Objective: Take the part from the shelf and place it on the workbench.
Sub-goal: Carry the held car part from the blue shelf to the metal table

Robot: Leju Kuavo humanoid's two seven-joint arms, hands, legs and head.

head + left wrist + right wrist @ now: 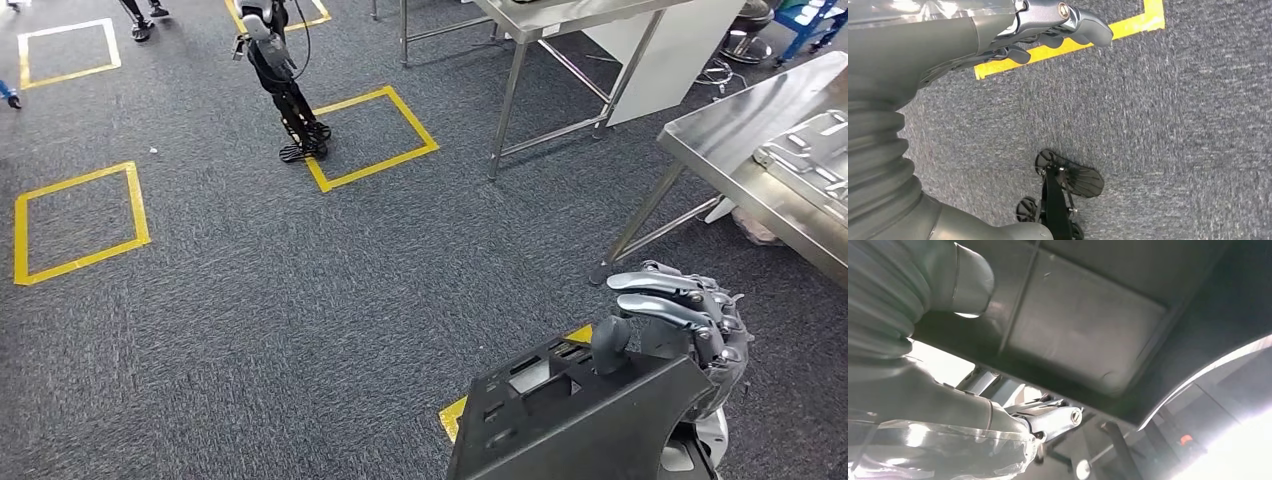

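The robot's right hand (690,320) holds a flat black moulded plastic part (570,420) with rectangular cut-outs at the lower right of the head view, its thick grey thumb on the part's upper face and its silver fingers curled over the far edge. The part is carried in the air above the dark grey carpet floor (300,300), tilted, over a strip of yellow floor tape (455,415). In the right wrist view the black underside of the part (1088,335) lies right against the hand (1048,417), whose fingers show beneath it. Ahead and to the right stands a stainless-steel workbench (730,125) on thin metal legs, with a pressed silver sheet-metal panel (815,155) lying on its top; the part is near the bench but apart from it. A second steel table (560,20) stands farther back. Yellow taped squares (375,135) mark the carpet, and another dark humanoid robot (285,85) stands at the edge of one. The left hand (1048,32) hangs over the carpet (1173,125) in the left wrist view, its dark fingers loosely bent and holding nothing, beside a line of yellow tape (1128,27).
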